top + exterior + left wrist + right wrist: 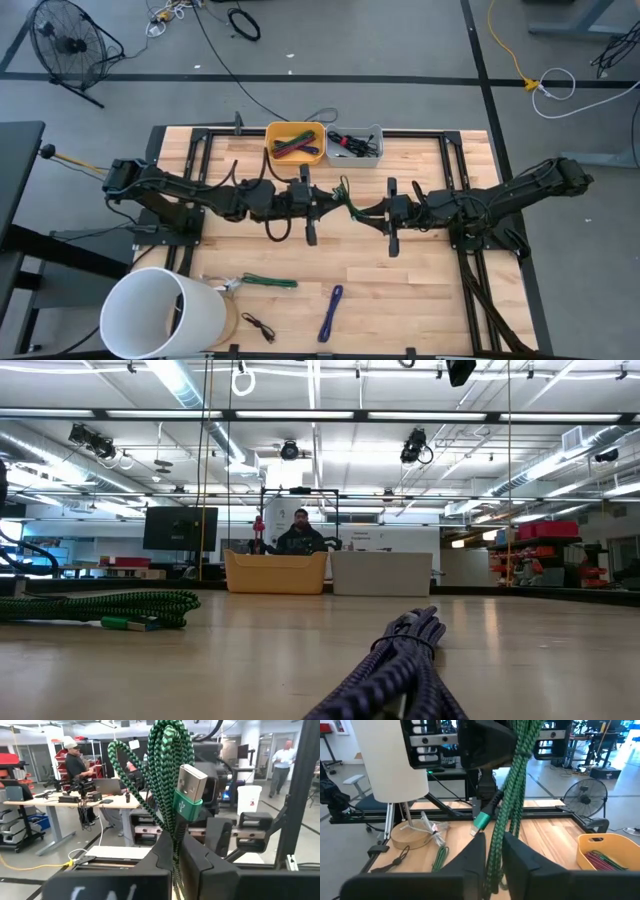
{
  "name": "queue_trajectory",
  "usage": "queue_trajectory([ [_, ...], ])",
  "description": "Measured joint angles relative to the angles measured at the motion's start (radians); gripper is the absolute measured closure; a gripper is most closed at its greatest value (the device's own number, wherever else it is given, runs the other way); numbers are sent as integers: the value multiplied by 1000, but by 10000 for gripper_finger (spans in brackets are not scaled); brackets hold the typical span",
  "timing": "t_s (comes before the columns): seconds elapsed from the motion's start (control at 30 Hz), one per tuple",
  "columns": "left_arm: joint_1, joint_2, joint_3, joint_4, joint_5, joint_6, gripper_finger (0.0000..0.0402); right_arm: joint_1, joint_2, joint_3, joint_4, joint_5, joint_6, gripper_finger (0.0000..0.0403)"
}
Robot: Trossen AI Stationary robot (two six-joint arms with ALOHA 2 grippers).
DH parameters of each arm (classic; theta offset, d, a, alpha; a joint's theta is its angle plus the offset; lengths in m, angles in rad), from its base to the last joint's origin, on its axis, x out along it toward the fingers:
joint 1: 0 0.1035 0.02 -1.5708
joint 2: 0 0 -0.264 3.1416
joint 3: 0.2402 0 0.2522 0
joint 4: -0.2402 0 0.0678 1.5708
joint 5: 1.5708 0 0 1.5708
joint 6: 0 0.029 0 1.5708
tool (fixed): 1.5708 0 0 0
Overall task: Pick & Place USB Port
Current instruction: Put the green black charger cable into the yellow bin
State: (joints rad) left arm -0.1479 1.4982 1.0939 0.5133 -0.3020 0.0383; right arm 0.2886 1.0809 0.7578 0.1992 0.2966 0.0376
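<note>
A green braided USB cable (350, 203) hangs in a bundle above the middle of the table, between my two grippers. My left gripper (335, 205) comes in from the table's left and is shut on it (176, 860). Beyond its fingers, one silver USB plug (192, 785) with a green collar stands up. My right gripper (372, 210) comes in from the table's right, with the cable's strands between its fingers (493, 860). Past them hangs a second green plug (481, 821). My left gripper pinches several strands of the cable bundle (175, 837) between its two fingers, just below the USB plug. The fingers lie about level, coming from the table's left. The bundle stands up past them, clear of the table. My right gripper has several strands of the cable (495, 842) between its two fingers, which lie about level from the table's right. The strands fill the narrow gap. They run on past the fingers toward the left gripper, clear of the table.
At the table's far edge stand a yellow bin (295, 143) with cables and a grey bin (355, 146). A white cylinder (165, 312) stands at the near left. Another green cable (265, 282), a purple cable (331, 312) and a thin black cable (258, 325) lie on the near part.
</note>
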Motion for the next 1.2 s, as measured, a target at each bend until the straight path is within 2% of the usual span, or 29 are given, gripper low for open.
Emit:
queue_trajectory([
  [0.2, 0, 0, 0, -50, -43, 22, 390, 0, 0, 0, -9, -2, -1, 288],
  [0.43, 33, -20, -2, -207, -320, 111, 390, 1, -1, 0, -8, -2, 2, 229],
  [0.6, 129, -21, -2, -288, -464, 189, 390, 1, -1, 0, -5, -2, 2, 215],
  [0.77, 305, -21, -2, -427, -471, 201, 390, 0, -1, 0, -5, -2, -1, 213],
  [0.97, 513, -8, -2, -529, -379, 152, 391, 0, -1, 1, -3, -1, -3, 213],
  [1.2, 620, 59, -2, -529, -380, 156, 391, 0, -1, 2, 2, 1, -24, 213],
])
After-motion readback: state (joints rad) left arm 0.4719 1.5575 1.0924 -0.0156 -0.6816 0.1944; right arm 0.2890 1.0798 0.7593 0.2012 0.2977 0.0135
